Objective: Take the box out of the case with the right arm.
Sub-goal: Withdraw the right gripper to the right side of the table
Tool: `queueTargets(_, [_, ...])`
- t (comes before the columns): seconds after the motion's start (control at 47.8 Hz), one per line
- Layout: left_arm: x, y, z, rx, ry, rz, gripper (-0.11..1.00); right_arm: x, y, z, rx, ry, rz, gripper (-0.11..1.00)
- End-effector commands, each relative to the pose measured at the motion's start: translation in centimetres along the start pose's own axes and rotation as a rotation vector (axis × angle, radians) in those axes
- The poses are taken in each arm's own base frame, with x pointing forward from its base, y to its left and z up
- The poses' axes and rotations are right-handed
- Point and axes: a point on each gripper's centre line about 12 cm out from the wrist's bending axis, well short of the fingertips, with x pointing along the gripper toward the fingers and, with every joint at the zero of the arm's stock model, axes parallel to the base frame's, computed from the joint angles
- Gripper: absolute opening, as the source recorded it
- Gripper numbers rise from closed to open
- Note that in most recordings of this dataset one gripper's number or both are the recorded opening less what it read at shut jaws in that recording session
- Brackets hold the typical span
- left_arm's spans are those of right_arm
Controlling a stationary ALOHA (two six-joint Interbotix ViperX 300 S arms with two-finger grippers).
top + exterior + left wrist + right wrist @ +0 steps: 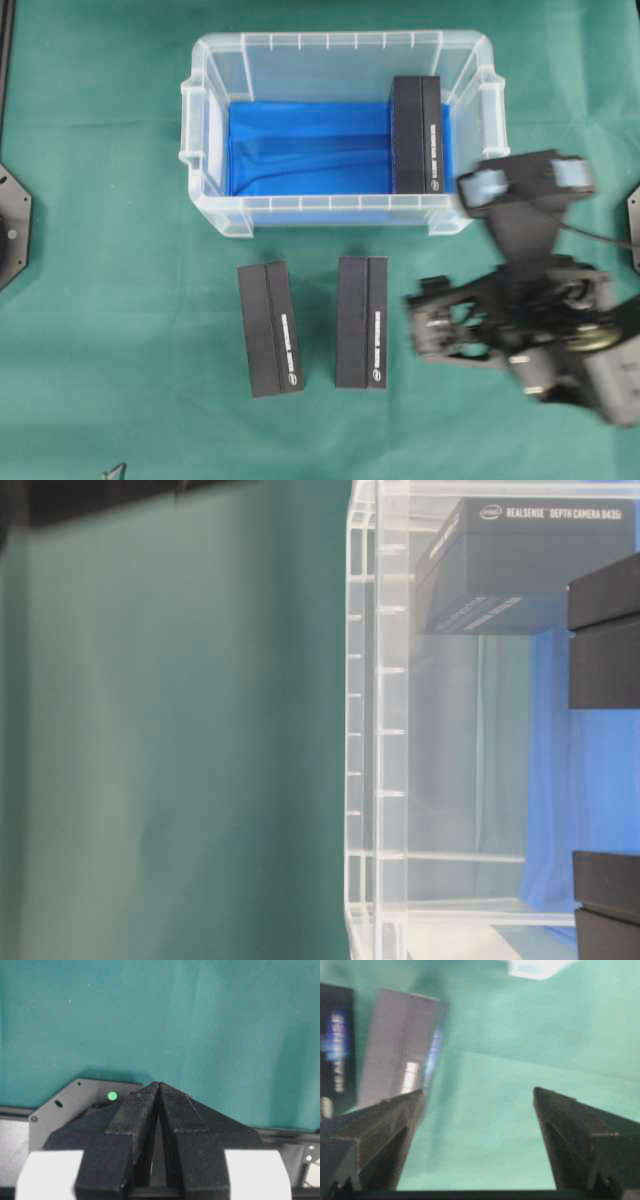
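the right gripper (479,1097) stands wide open with nothing between its two dark fingers (395,1125), only bare green cloth (520,1060) showing in the gap. from above, the right arm (530,320) is blurred and hangs over the table to the right of the case and just near of its near right corner, apart from every box. in its wrist view two boxes show at the left, smeared by blur.

the case (210,130) sits at the far middle of the table, its blue sheet (300,150) lining the bottom. one black box in the case (418,135) lies against the right end wall, long side running near to far, white lettering along its right edge. the table-level view shows this box through the clear wall, printed "realsense depth camera".

two more black boxes lie on the cloth near of the case: the left outside box (270,328), slightly turned, and the right outside box (362,322), just beside it but not touching.

the left gripper (159,1091) has its fingers pressed together at the tips, holding nothing, over bare cloth.
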Motion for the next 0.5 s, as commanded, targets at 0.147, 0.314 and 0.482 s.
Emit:
queueTargets(0.147, [0.0,0.0,0.1,0.003,-0.006,0.002,0.0,-1.5,-6.2,1.3,0.021,0.025,0.049,0.9])
queueTargets(0.314, [0.2,0.1,-0.1,0.005,0.0,0.004,0.0,-1.8,-9.4,1.9,0.02,0.029,0.052,0.9])
queueTargets(0.482, [0.1,0.2,-0.3,0.005,-0.007,0.002,0.0,-1.6,-10.4,2.2,0.02,0.034,0.052,0.9])
